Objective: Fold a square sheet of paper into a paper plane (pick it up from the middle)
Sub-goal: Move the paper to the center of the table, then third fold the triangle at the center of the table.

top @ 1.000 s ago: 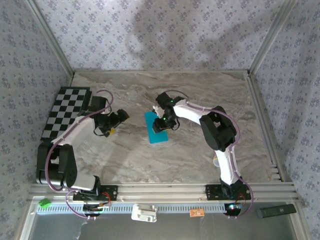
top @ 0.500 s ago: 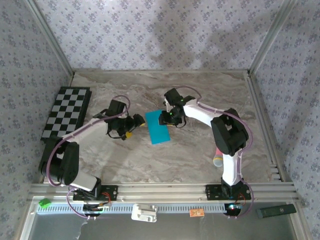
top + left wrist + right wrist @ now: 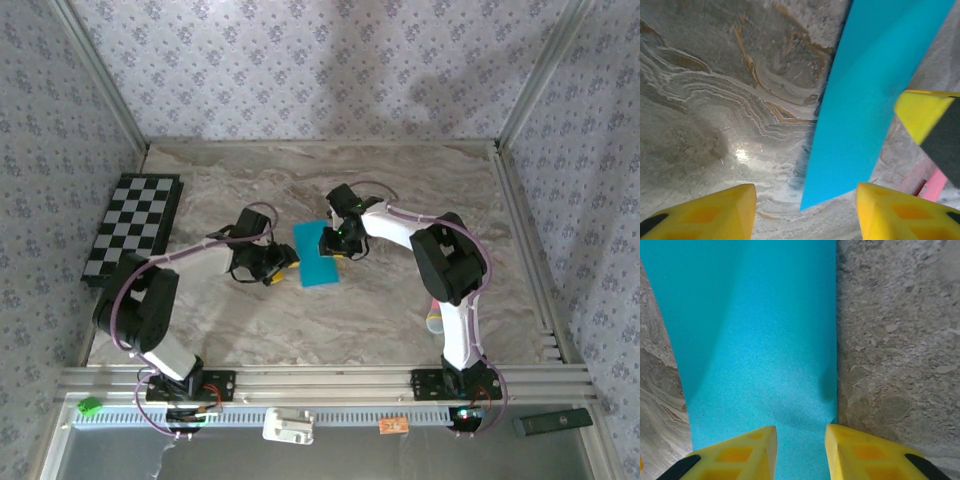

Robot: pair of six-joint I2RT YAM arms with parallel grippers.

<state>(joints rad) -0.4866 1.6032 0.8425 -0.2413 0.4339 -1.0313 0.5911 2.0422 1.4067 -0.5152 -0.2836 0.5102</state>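
Note:
The teal-blue sheet of paper point(image 3: 317, 256) lies flat on the marble table as a narrow rectangle. My left gripper point(image 3: 283, 266) sits low at its left edge. In the left wrist view the left gripper point(image 3: 805, 212) is open, and the near corner of the paper point(image 3: 870, 95) points into the gap between its yellow fingertips point(image 3: 710, 212). My right gripper point(image 3: 338, 243) hovers over the sheet's upper right edge. In the right wrist view the right gripper point(image 3: 801, 442) is open a little above the paper point(image 3: 755, 350), with its right finger point(image 3: 865, 452) at the paper's straight right edge.
A black-and-white checkered board point(image 3: 130, 225) lies at the far left. A pink stick with a yellowish end point(image 3: 436, 318) rests beside the right arm's base link, and a pink piece point(image 3: 935, 182) shows in the left wrist view. The enclosure's walls and metal rails surround the table.
My left gripper has travelled right across the table to the paper's left edge. The right gripper has shifted slightly and stays over the paper's upper right part. The paper has barely moved.

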